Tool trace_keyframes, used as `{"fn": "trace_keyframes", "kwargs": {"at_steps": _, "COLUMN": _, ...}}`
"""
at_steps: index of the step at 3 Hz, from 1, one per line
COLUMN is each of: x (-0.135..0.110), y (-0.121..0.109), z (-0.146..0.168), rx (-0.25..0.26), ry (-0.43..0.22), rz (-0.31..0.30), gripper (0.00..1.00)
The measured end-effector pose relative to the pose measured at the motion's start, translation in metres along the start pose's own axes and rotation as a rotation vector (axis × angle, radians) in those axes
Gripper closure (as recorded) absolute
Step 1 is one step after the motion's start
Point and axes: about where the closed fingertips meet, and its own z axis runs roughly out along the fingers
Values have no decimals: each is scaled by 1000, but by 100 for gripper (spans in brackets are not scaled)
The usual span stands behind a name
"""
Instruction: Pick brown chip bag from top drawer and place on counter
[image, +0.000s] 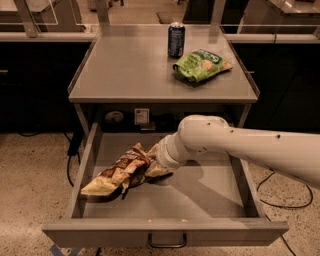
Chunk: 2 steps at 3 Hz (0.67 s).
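The brown chip bag (124, 172) lies crinkled in the left half of the open top drawer (210, 192), its tan end pointing to the drawer's left wall. My gripper (158, 169) reaches down from the white arm (235, 145) into the drawer and is closing on the bag's right end. A tan finger (161, 173) shows pressed against the bag; the other is hidden behind it. The counter (125, 65) stands above and behind the drawer.
A green chip bag (201, 64) and a dark blue soda can (176, 39) stand on the counter's back right. The drawer's handle (167, 242) is at the front. Cables (272, 192) lie on the speckled floor on both sides.
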Motion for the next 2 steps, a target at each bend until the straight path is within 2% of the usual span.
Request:
{"fn": "trace_keyframes", "kwargs": {"at_steps": 1, "x": 0, "y": 0, "z": 0, "rx": 0, "ry": 0, "rz": 0, "gripper": 86}}
{"fn": "trace_keyframes", "kwargs": {"at_steps": 2, "x": 0, "y": 0, "z": 0, "rx": 0, "ry": 0, "rz": 0, "gripper": 100}}
